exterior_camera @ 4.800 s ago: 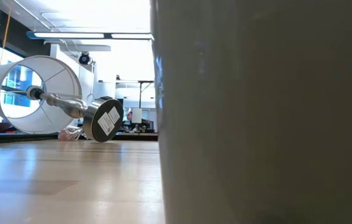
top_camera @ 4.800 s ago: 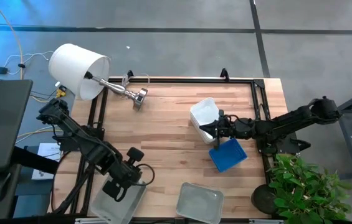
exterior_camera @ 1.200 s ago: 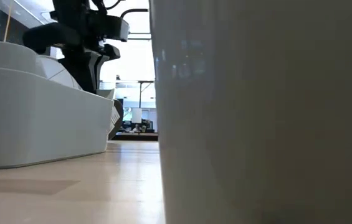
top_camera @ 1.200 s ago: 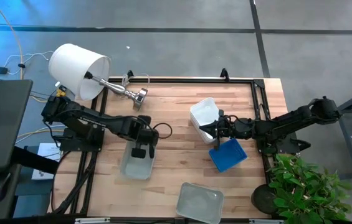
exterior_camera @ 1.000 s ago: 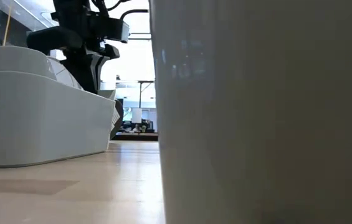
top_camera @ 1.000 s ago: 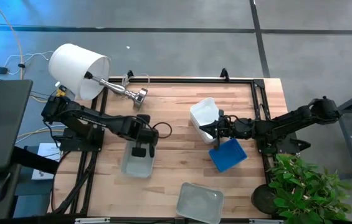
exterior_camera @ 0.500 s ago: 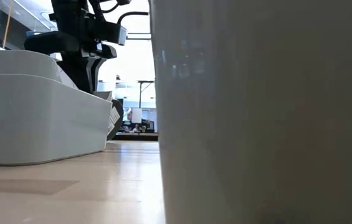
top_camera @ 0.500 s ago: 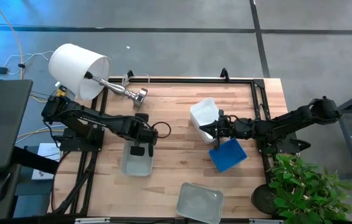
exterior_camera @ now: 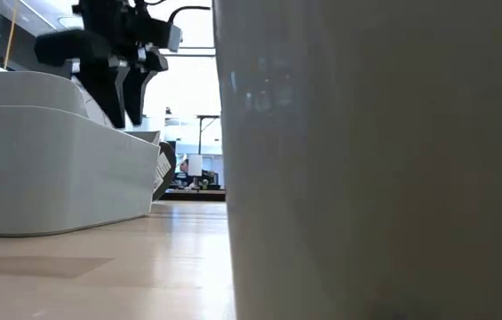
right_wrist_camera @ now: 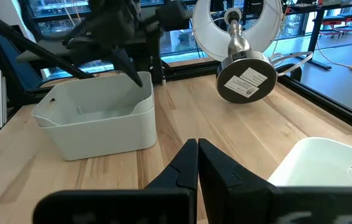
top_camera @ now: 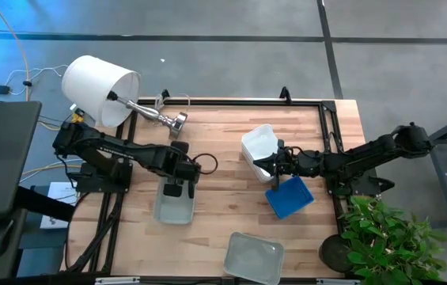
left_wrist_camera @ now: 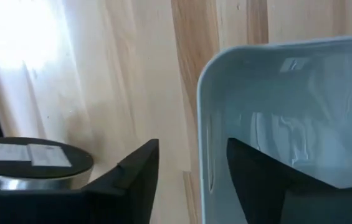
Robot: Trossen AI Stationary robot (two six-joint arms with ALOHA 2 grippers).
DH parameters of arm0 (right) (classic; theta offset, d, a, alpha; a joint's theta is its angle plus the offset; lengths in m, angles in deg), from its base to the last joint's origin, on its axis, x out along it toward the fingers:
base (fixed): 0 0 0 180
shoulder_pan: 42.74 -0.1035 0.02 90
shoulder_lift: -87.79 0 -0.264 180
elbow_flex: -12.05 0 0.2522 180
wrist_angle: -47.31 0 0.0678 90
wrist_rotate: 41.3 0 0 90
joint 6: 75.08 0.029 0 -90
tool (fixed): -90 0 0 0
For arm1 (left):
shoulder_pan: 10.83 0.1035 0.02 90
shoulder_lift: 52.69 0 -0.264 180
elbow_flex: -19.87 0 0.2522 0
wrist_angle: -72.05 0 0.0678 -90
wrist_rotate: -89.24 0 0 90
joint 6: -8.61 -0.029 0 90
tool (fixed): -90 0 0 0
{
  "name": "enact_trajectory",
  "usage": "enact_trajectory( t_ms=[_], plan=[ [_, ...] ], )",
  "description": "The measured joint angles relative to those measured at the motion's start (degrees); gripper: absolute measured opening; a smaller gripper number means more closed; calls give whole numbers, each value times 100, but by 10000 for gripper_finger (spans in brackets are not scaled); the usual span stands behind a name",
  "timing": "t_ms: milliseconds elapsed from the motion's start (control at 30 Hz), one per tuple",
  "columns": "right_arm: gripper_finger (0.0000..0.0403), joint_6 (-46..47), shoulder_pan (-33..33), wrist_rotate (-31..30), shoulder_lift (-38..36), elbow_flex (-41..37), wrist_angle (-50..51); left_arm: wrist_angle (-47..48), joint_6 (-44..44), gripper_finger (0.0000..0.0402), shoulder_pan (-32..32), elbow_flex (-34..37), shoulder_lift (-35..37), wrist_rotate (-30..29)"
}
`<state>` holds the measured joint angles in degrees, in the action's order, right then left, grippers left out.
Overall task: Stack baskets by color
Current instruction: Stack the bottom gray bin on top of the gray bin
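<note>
Just let go: left gripper fingers now spread astride the rim of the grey basket, set down left of centre. Best to lift straight up, no snagging the rim. Right gripper shut beside the white basket.

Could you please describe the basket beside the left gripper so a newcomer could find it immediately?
Start at the toppled lamp at the table's far left corner, then come nearer. The grey basket sits under the left gripper; unlike the other grey basket, it is away from the near edge.
</note>
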<state>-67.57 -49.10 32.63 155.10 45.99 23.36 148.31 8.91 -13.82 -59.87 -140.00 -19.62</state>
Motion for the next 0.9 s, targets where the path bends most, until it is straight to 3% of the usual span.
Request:
enact_trajectory(
  t_ms=[267, 433, 633, 900],
  plan=[
    [0, 2, 1, 2, 2, 0, 2, 418, 10, 184, 0, -906, 239, 10],
    [0, 46, 0, 4, 2, 0, 58, -377, -17, 184, 0, -695, 1099, -26],
    [0, 17, 1, 7, 2, 0, 38, -2525, -98, 184, -13, 398, 2607, 127],
    [0, -18, -1, 13, 2, 2, -229, -5990, -223, 184, -24, 2805, 4198, 635]
  ],
)
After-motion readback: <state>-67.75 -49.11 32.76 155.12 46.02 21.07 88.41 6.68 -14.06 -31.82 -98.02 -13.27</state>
